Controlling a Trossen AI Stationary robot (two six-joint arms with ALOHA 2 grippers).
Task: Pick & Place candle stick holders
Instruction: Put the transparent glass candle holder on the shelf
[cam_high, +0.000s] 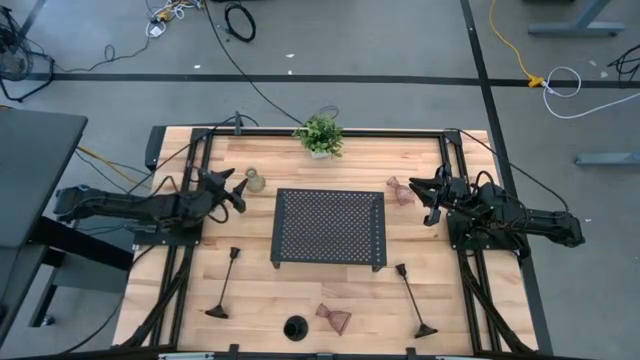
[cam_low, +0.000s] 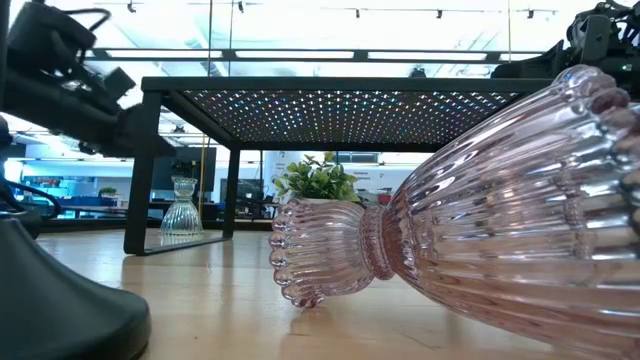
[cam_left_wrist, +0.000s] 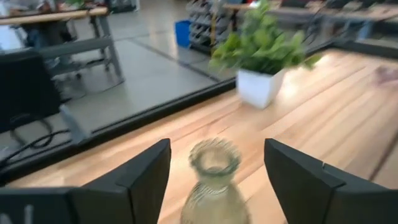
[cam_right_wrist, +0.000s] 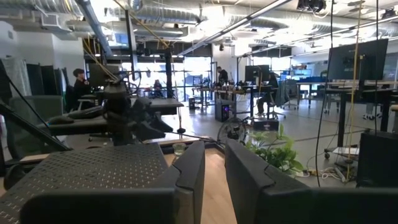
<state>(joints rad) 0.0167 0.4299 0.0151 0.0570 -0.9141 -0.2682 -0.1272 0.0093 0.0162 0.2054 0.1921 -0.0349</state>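
High view: black perforated tray (cam_high: 329, 229) sits mid-frame on the wooden table (cam_high: 250, 290), potted plant (cam_high: 320, 134) above it at the table's far edge. Left gripper (cam_high: 238, 190) reaches in from the frame's left, its tips just beside the greenish glass holder (cam_high: 255, 181), left of the tray's upper corner. Right gripper (cam_high: 431, 200) comes from the right, near a pinkish holder (cam_high: 400, 190) lying off the tray's upper right corner.

Lower part of frame: two tall black holders (cam_high: 224, 285) (cam_high: 413, 300) lying flat either side, the squat black holder (cam_high: 295, 327) at bottom centre, a second pinkish holder (cam_high: 334, 317) on its side beside it.

Left wrist view adds what the overhead cannot: fingers (cam_left_wrist: 140, 174) spread wide, the greenish holder (cam_left_wrist: 213, 180) upright between them, not touched.

Right wrist view: fingers (cam_right_wrist: 249, 174) nearly together with a narrow gap, nothing held; the tray (cam_right_wrist: 87, 168) and plant (cam_right_wrist: 273, 149) lie beyond.

Low view: the second pinkish holder (cam_low: 450, 230) fills the right foreground on its side; the greenish holder (cam_low: 183, 212) stands small at left under the raised tray (cam_low: 340, 95).
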